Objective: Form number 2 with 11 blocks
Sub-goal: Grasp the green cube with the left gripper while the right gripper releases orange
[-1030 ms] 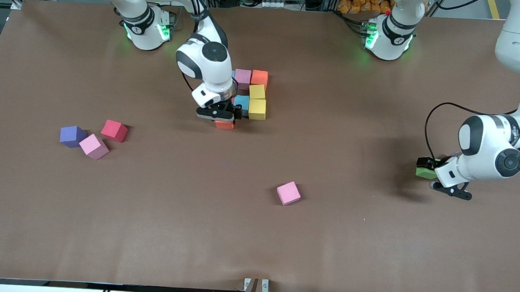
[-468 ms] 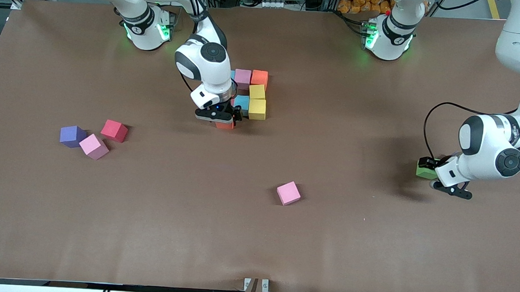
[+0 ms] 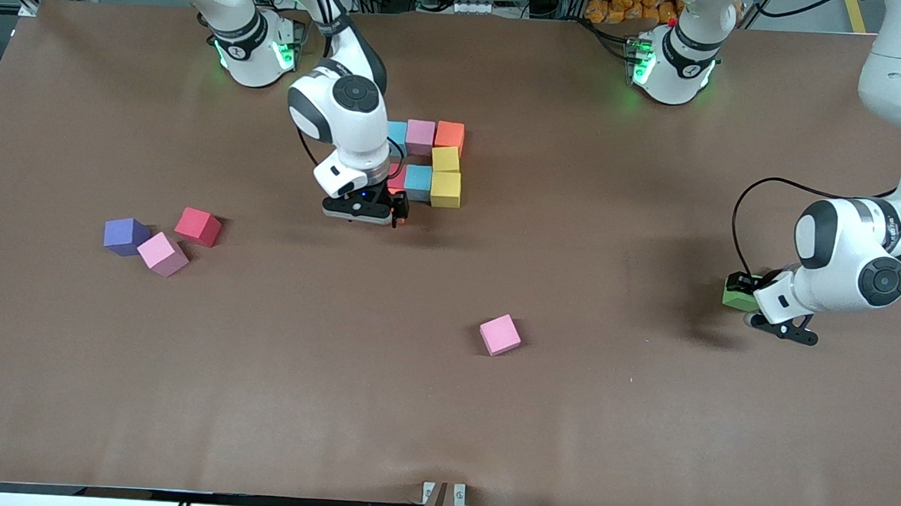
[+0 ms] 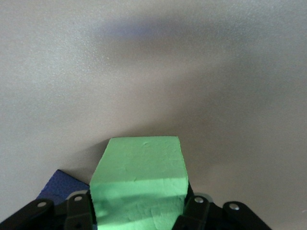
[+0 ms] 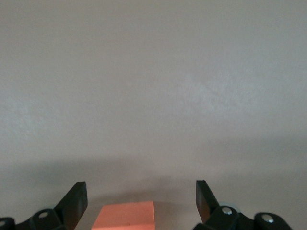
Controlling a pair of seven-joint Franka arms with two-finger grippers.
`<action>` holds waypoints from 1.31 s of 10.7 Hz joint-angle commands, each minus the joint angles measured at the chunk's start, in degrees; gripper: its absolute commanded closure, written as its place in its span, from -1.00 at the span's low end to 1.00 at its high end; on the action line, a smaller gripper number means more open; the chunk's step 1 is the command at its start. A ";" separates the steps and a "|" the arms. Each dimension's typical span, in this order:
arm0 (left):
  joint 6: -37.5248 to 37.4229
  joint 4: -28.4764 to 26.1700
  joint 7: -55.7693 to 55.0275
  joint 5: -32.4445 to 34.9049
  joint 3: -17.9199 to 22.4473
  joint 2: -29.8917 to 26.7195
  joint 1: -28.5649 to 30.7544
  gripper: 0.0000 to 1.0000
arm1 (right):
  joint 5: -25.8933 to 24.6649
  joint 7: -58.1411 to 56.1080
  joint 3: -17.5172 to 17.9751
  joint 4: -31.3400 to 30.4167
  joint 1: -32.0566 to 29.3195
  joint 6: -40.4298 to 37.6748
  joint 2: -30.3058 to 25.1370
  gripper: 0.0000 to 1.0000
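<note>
My left gripper [image 3: 740, 287] is shut on the green block [image 3: 735, 300] at the left arm's end of the table; the left wrist view shows the green block [image 4: 139, 177] clamped between both fingers. My right gripper [image 3: 360, 211] hangs open over an orange block [image 5: 125, 215], which lies loose on the table between the spread fingers [image 5: 76, 199]. Beside it stands the partial number 2: blue [image 3: 397, 133], pink [image 3: 420, 136], orange [image 3: 450, 134], two yellow [image 3: 445, 159], blue [image 3: 419, 182] and red [image 3: 396, 179] blocks.
A red block [image 3: 198, 226], a pink block [image 3: 162, 253] and a purple cube [image 3: 125, 235] lie toward the right arm's end. Another pink block [image 3: 499, 334] lies alone nearer the front camera. A purple cube [image 4: 62, 184] sits right beside the green block.
My left gripper has closed on the green block. My right gripper has let go of the orange block, lifted and shifted toward the right arm's end.
</note>
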 commanded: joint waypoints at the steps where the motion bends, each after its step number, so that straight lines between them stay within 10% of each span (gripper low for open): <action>1: 0.22 -0.12 0.59 1.39 -0.28 -0.84 0.17 0.14 | -0.93 -2.97 0.49 1.29 -1.84 -0.97 -0.34 -1.00; 10: -4.87 3.57 -0.11 0.77 -0.89 -1.81 -0.62 0.82 | 3.28 -29.75 1.01 2.71 -16.06 -8.33 -4.19 -1.00; 14: -5.22 3.92 -1.07 0.42 -0.98 -1.81 -1.76 0.91 | 4.61 -45.30 21.02 2.44 -42.58 -11.42 -5.61 -1.00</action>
